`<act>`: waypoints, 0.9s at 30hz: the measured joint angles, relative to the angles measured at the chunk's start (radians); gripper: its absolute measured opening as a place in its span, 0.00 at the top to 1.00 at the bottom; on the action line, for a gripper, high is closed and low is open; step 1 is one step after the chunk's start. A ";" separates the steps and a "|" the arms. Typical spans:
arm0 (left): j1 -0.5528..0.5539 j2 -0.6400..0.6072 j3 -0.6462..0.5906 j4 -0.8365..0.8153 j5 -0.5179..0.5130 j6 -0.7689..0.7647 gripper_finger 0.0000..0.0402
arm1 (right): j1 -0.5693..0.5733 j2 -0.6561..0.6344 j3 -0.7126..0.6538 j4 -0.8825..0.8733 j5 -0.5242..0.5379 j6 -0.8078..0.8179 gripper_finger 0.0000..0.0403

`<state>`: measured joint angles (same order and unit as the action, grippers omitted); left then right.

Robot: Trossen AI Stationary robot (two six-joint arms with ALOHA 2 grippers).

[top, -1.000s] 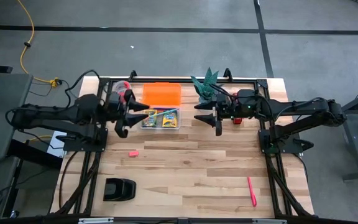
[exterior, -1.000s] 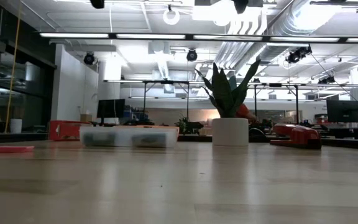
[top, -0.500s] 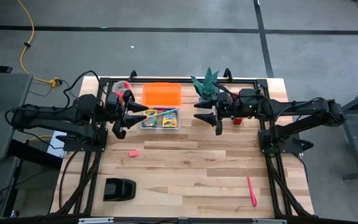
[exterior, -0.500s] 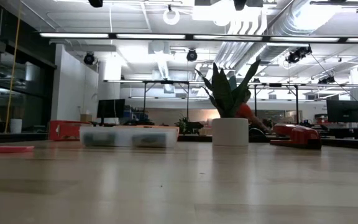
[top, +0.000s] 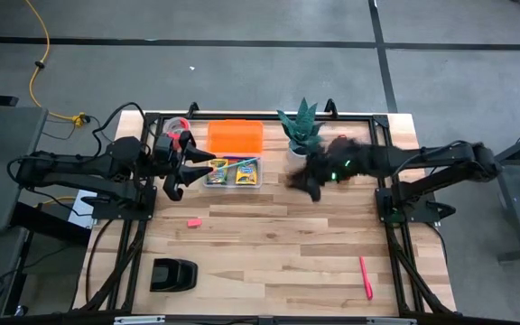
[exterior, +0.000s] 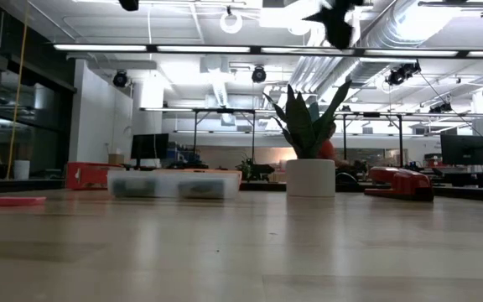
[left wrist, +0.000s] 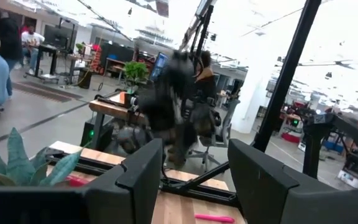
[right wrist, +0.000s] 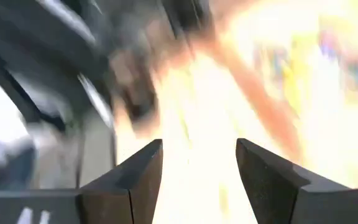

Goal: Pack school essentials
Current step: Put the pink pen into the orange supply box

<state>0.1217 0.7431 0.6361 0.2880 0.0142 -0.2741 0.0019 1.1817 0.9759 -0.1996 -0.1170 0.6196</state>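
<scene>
From above, the pale wooden table (top: 269,226) carries a clear plastic bin (top: 234,172) toward twelve o'clock, with yellow-and-green crayon boxes (top: 246,171) and thin pens lying inside it. An orange flat lid (top: 236,137) sits just beyond the bin. The left gripper (top: 194,169) hangs at the bin's nine o'clock side, its fingers spread and holding nothing. The right gripper (top: 303,180) shows as a dark smear at the bin's three o'clock, just in front of the green potted plant (top: 300,125). A tiny pink eraser (top: 194,222) lies on the boards at seven o'clock of the bin; a pink pen (top: 366,277) rests well apart, toward five o'clock. A black tape dispenser (top: 173,274) sits near the front left.

At table height, the bin (exterior: 174,184) stands left of the white plant pot (exterior: 310,178), the eraser (exterior: 13,201) far left.

The left wrist camera shows its own fingers (left wrist: 143,177) parted, empty.

The right wrist camera shows dark fingers (right wrist: 140,174) apart over a blur.
</scene>
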 joint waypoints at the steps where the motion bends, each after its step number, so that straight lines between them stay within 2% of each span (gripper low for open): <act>1: 0.000 0.000 0.000 -0.001 -0.003 -0.014 0.57 | 0.027 0.005 -0.001 -0.111 -0.010 0.045 0.51; 6: 0.001 0.005 0.000 -0.010 -0.027 -0.037 0.57 | 0.215 0.069 -0.003 -0.571 -0.015 0.359 0.51; 10: 0.001 0.005 0.000 -0.021 -0.029 -0.037 0.57 | 0.387 0.132 -0.018 -0.750 -0.050 0.659 0.51; 13: 0.001 0.005 0.000 -0.026 -0.029 -0.037 0.57 | 0.511 0.158 -0.091 -0.686 -0.161 0.824 0.51; 15: 0.001 0.005 0.000 -0.030 -0.029 -0.037 0.57 | 0.591 0.160 -0.162 -0.561 -0.199 0.957 0.51; 21: 0.001 0.005 0.000 -0.032 -0.029 -0.037 0.57 | 0.771 0.161 -0.349 -0.253 -0.197 1.392 0.51; 24: 0.001 0.005 0.000 -0.033 -0.029 -0.037 0.57 | 0.822 0.161 -0.385 -0.205 -0.187 1.521 0.51; 27: 0.001 0.005 0.000 -0.033 -0.029 -0.037 0.57 | 0.848 0.160 -0.386 -0.236 -0.179 1.576 0.51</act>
<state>0.1223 0.7479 0.6361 0.2552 -0.0151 -0.3115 0.8503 1.3418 0.5903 -0.4355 -0.2965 2.1951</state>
